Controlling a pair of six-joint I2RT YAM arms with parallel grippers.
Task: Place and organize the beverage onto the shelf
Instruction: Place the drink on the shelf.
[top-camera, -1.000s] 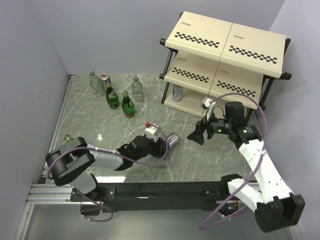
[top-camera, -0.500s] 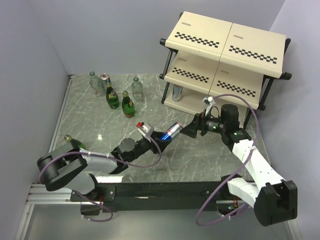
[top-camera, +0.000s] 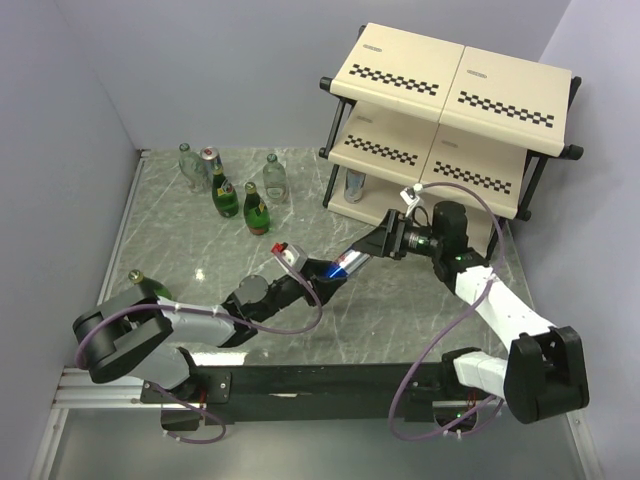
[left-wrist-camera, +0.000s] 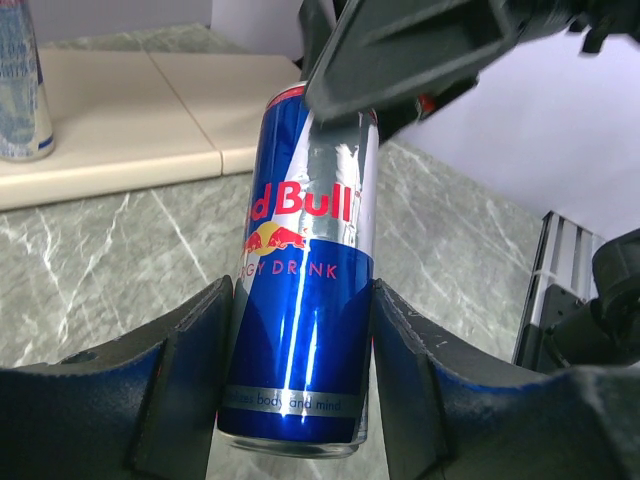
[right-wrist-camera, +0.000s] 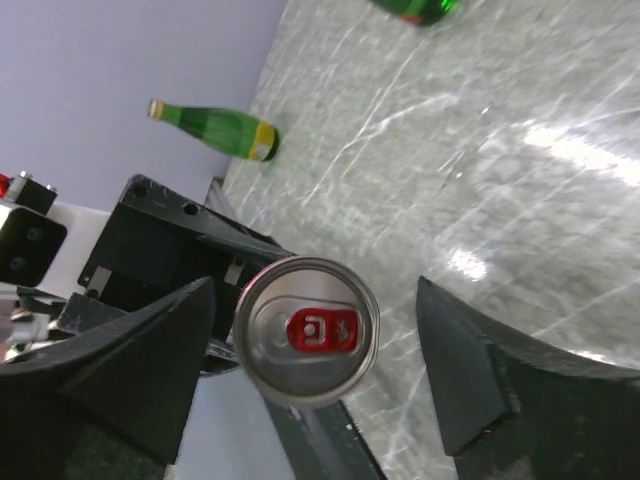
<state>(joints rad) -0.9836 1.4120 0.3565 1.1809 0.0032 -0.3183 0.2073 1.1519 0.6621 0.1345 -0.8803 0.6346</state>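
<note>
A slim silver-and-blue can (top-camera: 345, 263) is held tilted above the table, my left gripper (top-camera: 322, 277) shut on its lower end. In the left wrist view the can (left-wrist-camera: 305, 270) sits squeezed between my left gripper's (left-wrist-camera: 300, 335) two pads. My right gripper (top-camera: 371, 246) is open and straddles the can's top end. In the right wrist view the lid with its red tab (right-wrist-camera: 307, 328) lies between the spread fingers (right-wrist-camera: 150, 380) of the right gripper (right-wrist-camera: 315, 350), with a gap on both sides. The shelf (top-camera: 450, 110) stands at the back right.
Two green bottles (top-camera: 225, 197), two clear bottles (top-camera: 275, 177) and a can (top-camera: 209, 157) stand at the back left. Another green bottle (top-camera: 150, 286) stands near the left edge. One can (top-camera: 354, 184) stands on the shelf's lowest board.
My left gripper lifted the can off the table and tilted it toward the right arm. My right gripper swung left and now straddles the can's top.
</note>
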